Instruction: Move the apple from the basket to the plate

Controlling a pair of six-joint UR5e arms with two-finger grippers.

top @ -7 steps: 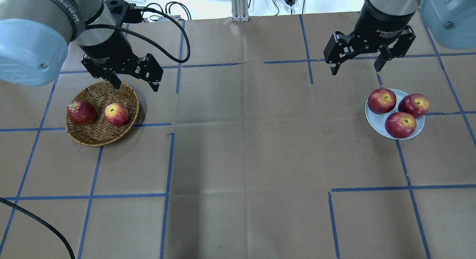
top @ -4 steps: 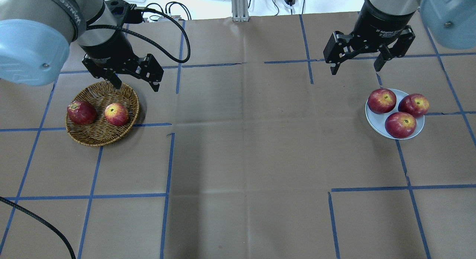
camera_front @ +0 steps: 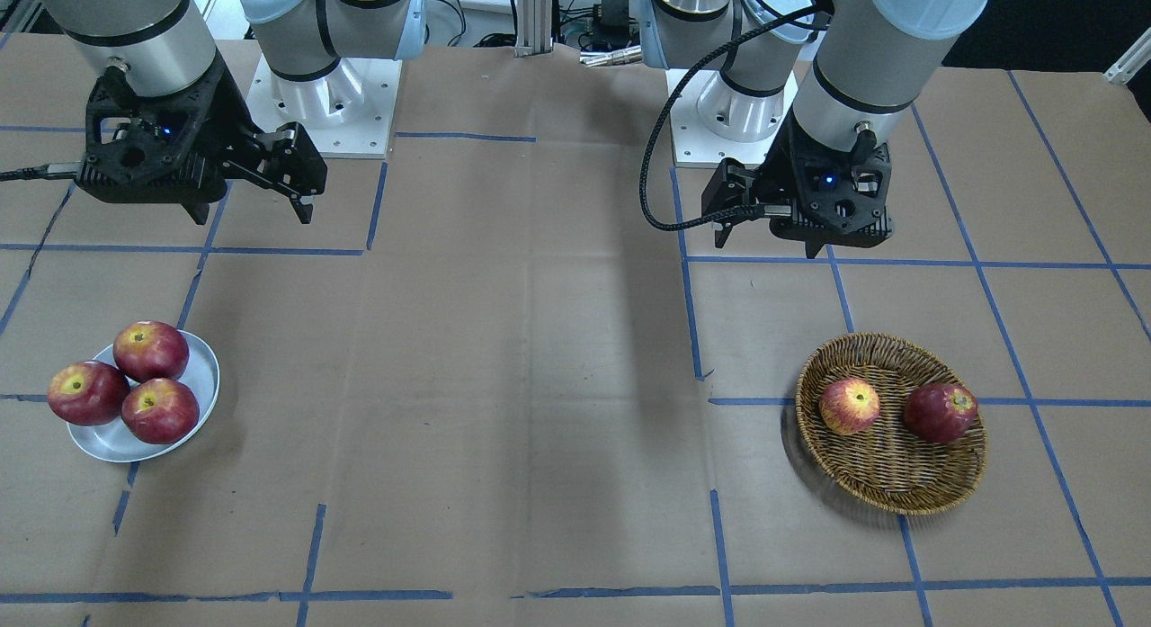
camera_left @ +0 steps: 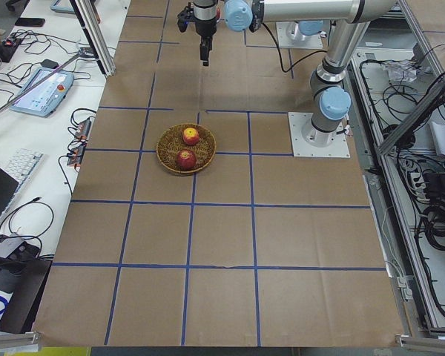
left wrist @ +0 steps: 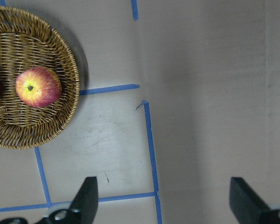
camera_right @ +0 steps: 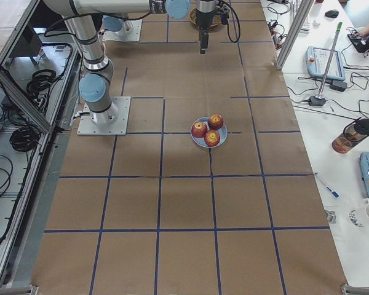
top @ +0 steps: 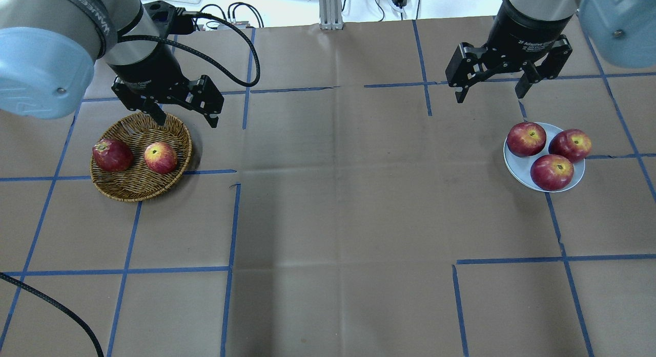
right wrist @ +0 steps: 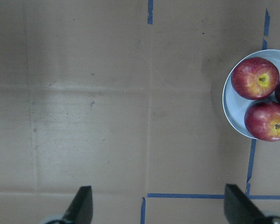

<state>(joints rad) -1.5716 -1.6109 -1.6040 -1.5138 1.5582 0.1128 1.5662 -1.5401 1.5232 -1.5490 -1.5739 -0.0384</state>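
The paler apple (top: 160,158) (camera_front: 849,406) (left wrist: 38,87), streaked orange-red and yellow, lies in the wicker basket (top: 138,187) (camera_front: 890,483) at the table's left. A dark red apple (top: 111,155) lies beside it. My left gripper (top: 187,120) (camera_front: 766,245) (left wrist: 163,200) is open and empty. It hangs above the table to the right of the basket. The pale plate (top: 517,167) (camera_front: 108,440) (right wrist: 231,109) on the right holds three red apples. My right gripper (top: 490,97) (camera_front: 252,218) (right wrist: 156,205) is open and empty, above the table to the left of the plate.
Brown paper with blue tape lines covers the table (top: 338,208). A black cable (top: 51,306) crosses the near left corner. Both arm bases (camera_front: 315,114) stand at the robot's side of the table.
The left gripper has not moved. The right arm, apples, basket and plate have not moved.
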